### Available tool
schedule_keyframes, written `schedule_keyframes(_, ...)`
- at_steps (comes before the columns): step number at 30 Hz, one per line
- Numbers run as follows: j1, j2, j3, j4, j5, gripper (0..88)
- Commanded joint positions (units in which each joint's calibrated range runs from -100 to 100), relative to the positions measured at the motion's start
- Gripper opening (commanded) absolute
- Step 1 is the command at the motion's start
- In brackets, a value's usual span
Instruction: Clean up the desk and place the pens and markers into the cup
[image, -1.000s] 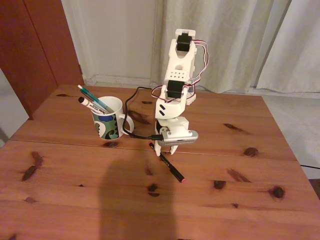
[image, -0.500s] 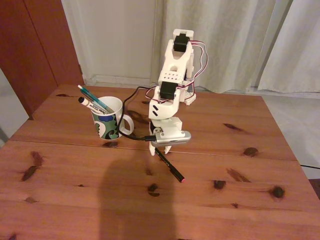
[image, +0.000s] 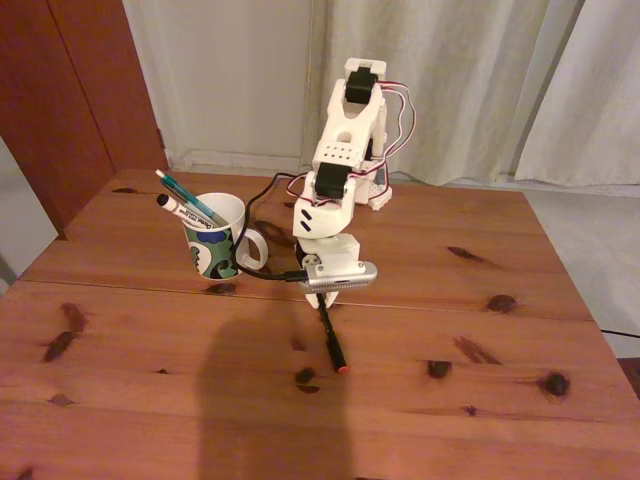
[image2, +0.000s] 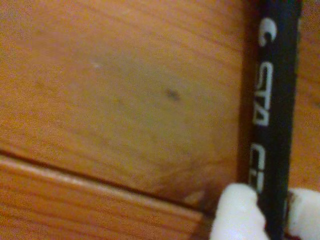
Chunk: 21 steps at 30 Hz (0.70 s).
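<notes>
Pincer (image: 322, 303) closed on the upper part of the thin black pen (image: 331, 336) – white fingertips (image2: 235, 212) flank its barrel – red end low on the desk (image: 150, 400), cup (image: 216, 240) well off to fixed-view left.

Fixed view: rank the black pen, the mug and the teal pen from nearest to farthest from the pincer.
Measured from the pincer:
1. Black pen: between the fingers, slanting down toward the camera, red end lowest.
2. Mug: standing on the desk to the pincer's left.
3. Teal pen: in the mug, its visible end sticking out up and left, beside the white marker.
</notes>
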Motion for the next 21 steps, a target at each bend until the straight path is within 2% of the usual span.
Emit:
schedule_keyframes(1,0.74,-1.16,-0.94,-0.65,-0.04,0.8)
schedule_keyframes(11,3.8,-15.89,-1.21,-5.13,-3.29,0.8)
schedule_keyframes(21,7.5,-28.96,1.85,-5.3,-9.31,0.7)
